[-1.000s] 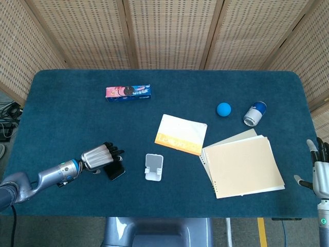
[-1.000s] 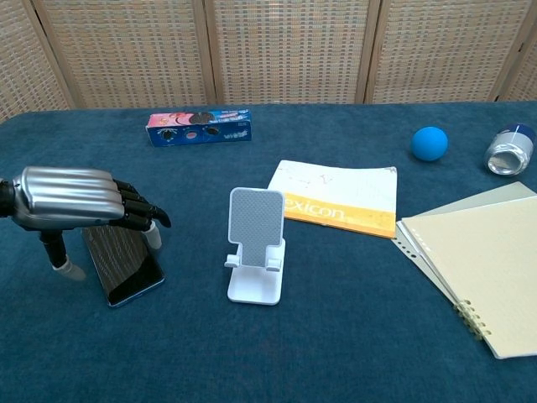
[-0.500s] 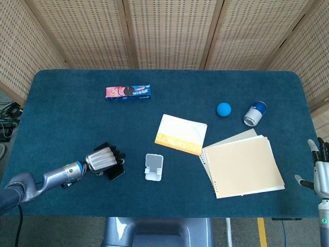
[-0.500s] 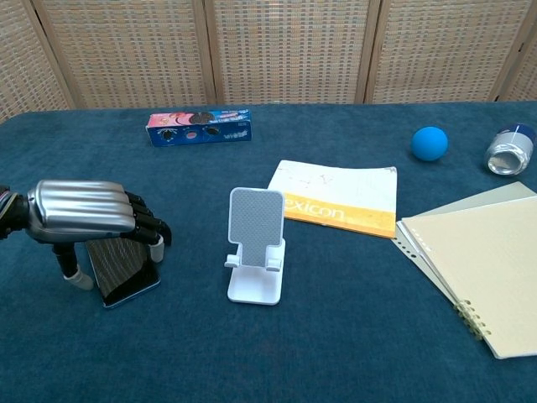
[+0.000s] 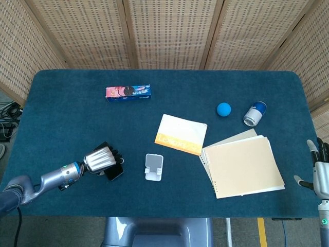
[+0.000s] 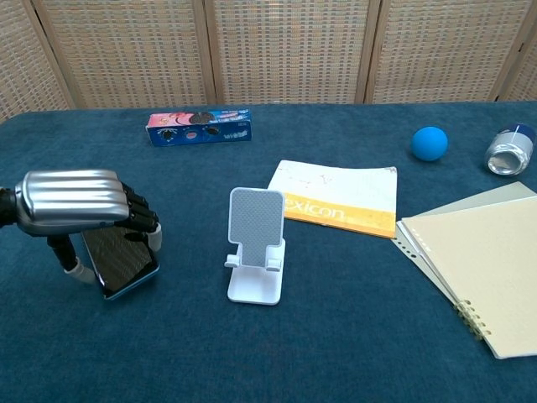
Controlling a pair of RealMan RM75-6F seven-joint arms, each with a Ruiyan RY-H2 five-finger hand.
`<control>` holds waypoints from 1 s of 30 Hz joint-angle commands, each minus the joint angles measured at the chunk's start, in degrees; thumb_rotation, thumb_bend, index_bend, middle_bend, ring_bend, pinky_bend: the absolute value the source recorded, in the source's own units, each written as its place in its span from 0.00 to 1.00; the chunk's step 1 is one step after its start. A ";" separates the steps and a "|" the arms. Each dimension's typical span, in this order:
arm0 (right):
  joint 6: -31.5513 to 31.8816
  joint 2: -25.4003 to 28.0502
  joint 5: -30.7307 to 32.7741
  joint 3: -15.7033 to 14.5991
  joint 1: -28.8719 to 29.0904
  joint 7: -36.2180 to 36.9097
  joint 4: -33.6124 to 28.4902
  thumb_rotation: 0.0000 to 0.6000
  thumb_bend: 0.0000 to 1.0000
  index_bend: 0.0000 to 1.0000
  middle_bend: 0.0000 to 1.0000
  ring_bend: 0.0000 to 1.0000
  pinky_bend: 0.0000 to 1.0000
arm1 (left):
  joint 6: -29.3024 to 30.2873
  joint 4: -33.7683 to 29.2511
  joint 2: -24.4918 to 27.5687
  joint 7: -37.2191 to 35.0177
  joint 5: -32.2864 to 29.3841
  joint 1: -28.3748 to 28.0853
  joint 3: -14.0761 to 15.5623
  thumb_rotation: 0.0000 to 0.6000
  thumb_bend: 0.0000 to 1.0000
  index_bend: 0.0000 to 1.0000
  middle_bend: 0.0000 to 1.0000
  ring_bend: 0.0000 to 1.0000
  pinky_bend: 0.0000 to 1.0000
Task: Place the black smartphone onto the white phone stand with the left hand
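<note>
The black smartphone (image 5: 116,173) (image 6: 122,261) lies at the table's front left, one long edge tilted up off the blue cloth. My left hand (image 5: 99,159) (image 6: 72,201) arches over it and grips it, thumb on one long side and curled fingers on the other. The white phone stand (image 5: 153,167) (image 6: 255,244) stands upright and unoccupied a short way to the right of the phone. My right hand (image 5: 320,174) hangs off the table's front right edge, fingers apart and holding nothing; the chest view does not show it.
A cookie box (image 5: 128,92) (image 6: 200,126) lies at the back left. An orange-and-white booklet (image 5: 181,134) lies right behind the stand. A spiral notebook (image 5: 244,165) lies to the right, with a blue ball (image 5: 223,109) and a tipped can (image 5: 254,113) behind it.
My left hand has closed its fingers tighter around the phone, and the phone's edge has tipped up from lying flat. The right hand has not moved.
</note>
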 commanded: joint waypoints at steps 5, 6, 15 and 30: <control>-0.14 0.28 -0.02 -0.07 -0.07 0.46 -0.22 1.00 0.00 0.03 0.00 0.00 0.00 | 4.01 -3.16 3.56 5.53 -0.23 -0.51 -2.36 1.00 0.00 0.62 0.51 0.52 0.50; -0.18 0.37 -0.02 -0.08 -0.09 0.61 -0.30 1.00 0.00 0.03 0.00 0.00 0.00 | 5.69 -4.39 4.65 8.24 0.15 -0.98 -3.42 1.00 0.00 0.62 0.51 0.52 0.50; -0.27 1.02 -0.05 -0.06 -0.22 1.60 -0.82 1.00 0.00 0.03 0.00 0.00 0.00 | 11.25 -16.80 12.47 36.04 7.52 -6.53 -10.14 1.00 0.00 0.63 0.51 0.53 0.50; -1.43 2.13 0.45 -0.36 -0.51 3.71 -1.21 1.00 0.00 0.03 0.00 0.00 0.00 | -5.03 -29.93 13.34 59.05 12.55 -12.31 -13.27 1.00 0.00 0.63 0.52 0.54 0.49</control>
